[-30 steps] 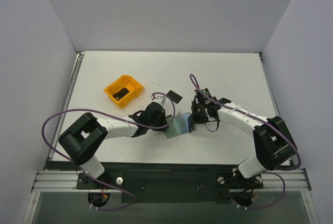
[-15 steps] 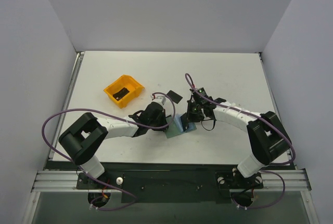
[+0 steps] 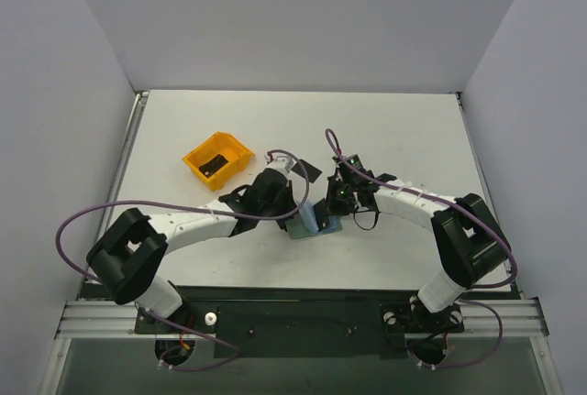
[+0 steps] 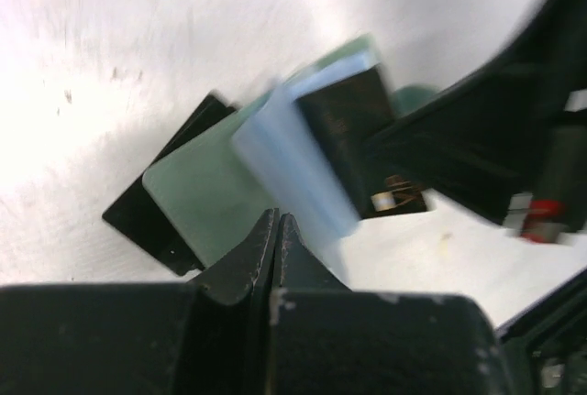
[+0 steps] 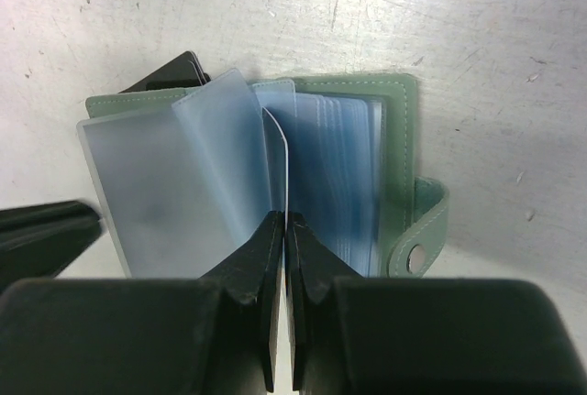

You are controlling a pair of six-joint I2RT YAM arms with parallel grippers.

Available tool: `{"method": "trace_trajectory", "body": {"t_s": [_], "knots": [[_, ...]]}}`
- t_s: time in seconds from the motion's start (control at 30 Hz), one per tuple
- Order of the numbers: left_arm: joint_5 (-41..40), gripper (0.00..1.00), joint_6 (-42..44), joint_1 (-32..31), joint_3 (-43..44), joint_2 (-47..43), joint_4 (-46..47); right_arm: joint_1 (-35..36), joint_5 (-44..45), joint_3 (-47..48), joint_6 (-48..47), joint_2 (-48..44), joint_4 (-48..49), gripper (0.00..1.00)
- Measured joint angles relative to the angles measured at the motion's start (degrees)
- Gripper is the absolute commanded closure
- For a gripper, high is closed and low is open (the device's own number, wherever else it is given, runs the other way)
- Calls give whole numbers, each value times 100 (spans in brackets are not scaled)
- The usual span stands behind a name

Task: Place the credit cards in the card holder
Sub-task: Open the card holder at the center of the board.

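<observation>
The sage-green card holder [image 3: 323,226] lies open on the table between my two grippers, its light-blue sleeves [image 5: 174,184] fanned upward and its snap tab [image 5: 424,246] at the right. My right gripper [image 5: 281,223] is shut on a black credit card [image 4: 353,129] held edge-on among the sleeves. My left gripper [image 4: 278,223] is shut, its tip over the green cover [image 4: 206,195]. Another black card [image 4: 151,216] lies partly under the holder and also shows in the right wrist view [image 5: 174,70]. In the top view my left gripper [image 3: 295,201] and right gripper [image 3: 336,204] flank the holder.
An orange bin [image 3: 231,146] at the left middle holds a black card [image 3: 214,165]. One more black card [image 3: 308,171] lies on the table just behind the holder. The right gripper's body [image 4: 495,138] is close to my left gripper.
My left arm has swung, its elbow moving left and its gripper rising over the holder. My right gripper has edged left into the sleeves, which now stand more upright.
</observation>
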Motion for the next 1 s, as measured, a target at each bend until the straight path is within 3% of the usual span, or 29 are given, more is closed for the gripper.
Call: {"method": "trace_trajectory", "body": {"t_s": [0.27,0.63,1.0], "knots": [[-59,100,164,0,761,-601,125,0,-13,-33,20,4,72,100],[186,100,15,-92,588,535,949,-9,-55,-70,111,20,179,100],[125,100,-317,-234,463,1019,1606,-15,-212,-109,267,120,380,100]]}}
